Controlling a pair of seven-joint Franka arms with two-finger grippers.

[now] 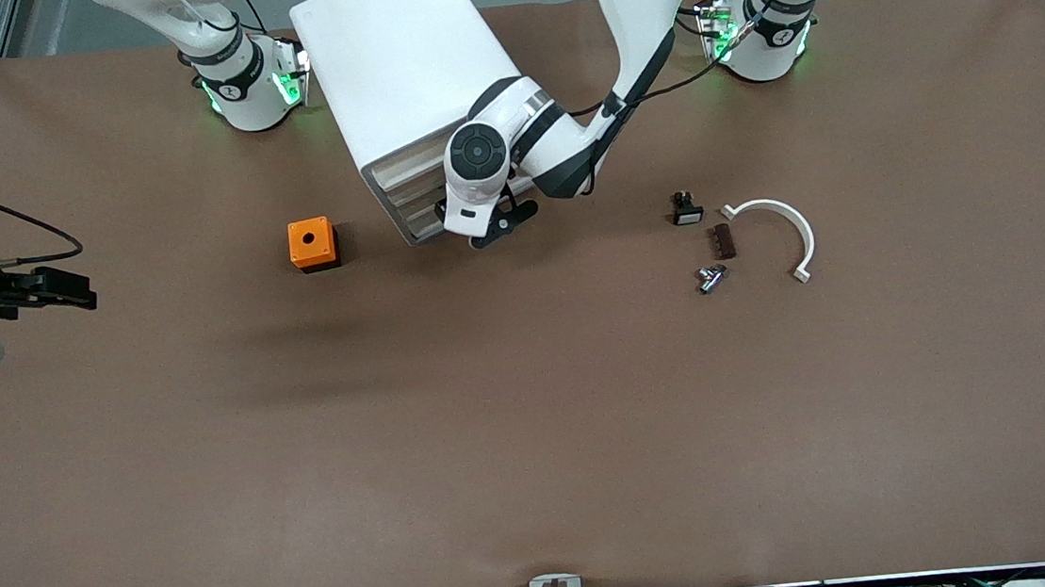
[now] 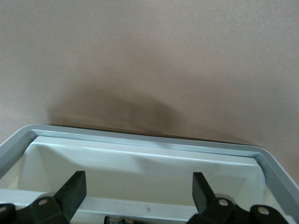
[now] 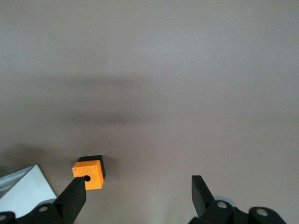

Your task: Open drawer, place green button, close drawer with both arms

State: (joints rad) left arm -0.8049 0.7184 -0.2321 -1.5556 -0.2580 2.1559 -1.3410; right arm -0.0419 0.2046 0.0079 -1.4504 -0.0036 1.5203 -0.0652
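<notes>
Hanging at the closed drawer [image 2: 149, 142], the left gripper [image 1: 498, 225] has its two fingers [image 2: 72, 191] spread wide, and they hold nothing. In the left wrist view a small dark bit shows down at the drawer's front between them. I think that is the button [image 2: 119, 219], but too little of it shows to be sure. I see no green cap out on the table.

The drawer belongs to the big white cabinet [image 1: 397, 49]. In the front view the cabinet's front faces about 5 o'clock, and the left arm hides most of the drawer there. The drawer's long side runs from about 2 o'clock to 8 o'clock.

The left gripper is right at the drawer, so it is much nearer than the other one. The right gripper [image 1: 73, 290] waits well apart, out at 9 o'clock from the cabinet, toward the right arm's end of the table. Its fingers are wide apart too, with nothing in them.

An orange cube [image 1: 312, 244] sits between that gripper and the cabinet. Out at 3 o'clock from the drawer lie a small black switch [image 1: 687, 210], a brown piece [image 1: 723, 241], a silvery piece [image 1: 710, 279] and a white curved piece [image 1: 786, 223].
</notes>
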